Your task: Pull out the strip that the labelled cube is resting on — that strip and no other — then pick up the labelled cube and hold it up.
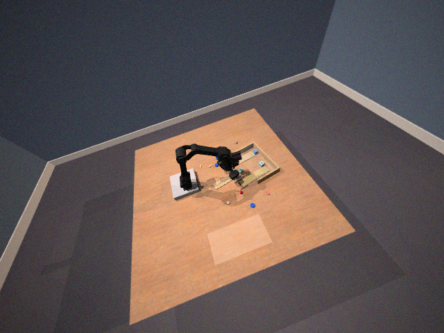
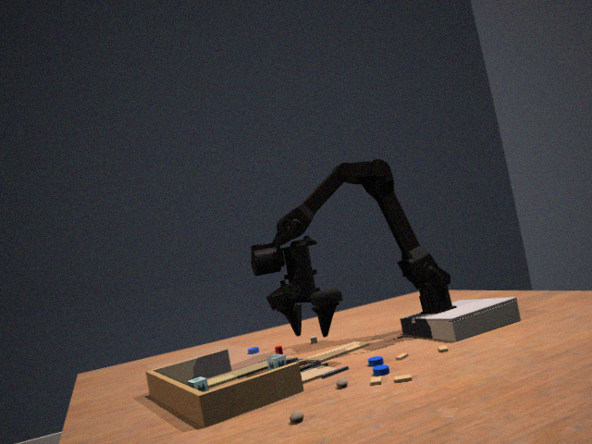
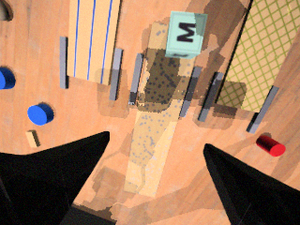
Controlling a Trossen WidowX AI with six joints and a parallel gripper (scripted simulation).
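Pale teal, block-shaped, marked with a dark M: cube [image 1: 240, 171] [image 2: 276, 362] [image 3: 185, 34], at the far end of the dotted strip [image 1: 222, 183] [image 2: 334, 351] [image 3: 152, 122], slightly off to one side. Too hard to tell whether resting on strip or bench [image 1: 161, 250] [image 2: 477, 382] [image 3: 47, 61]. Second teal cube [image 1: 261, 164] [image 2: 197, 383] deeper inside the wooden tray [image 1: 267, 157] [image 2: 252, 394]; probably a decoy, best left alone.

Tool [image 1: 235, 166] [image 2: 312, 335] [image 3: 156, 142] released, fingers wide apart, nothing between, hanging above the dotted strip, short of the M cube. Strip sticking well out past its grey rails [image 3: 190, 91] towards the base; striped strip [image 3: 94, 42] and latticed strip [image 3: 262, 52] to either side. Judging by that, strip pull likely done or nearly so, cube pick next.

Handling guess: cube light, stiff, not fragile, smooth enough to slip under an uneven pinch. Best hold: two opposite upright faces, around mid-height, pads square to the cube, gentle squeeze, straight lift. Strip likely thin, flat, light; best held by the long edges near the protruding end, if needing more pull. Main risks: twisted cube pinched on corners, or fingertips catching a rail or strip edge on the way down.
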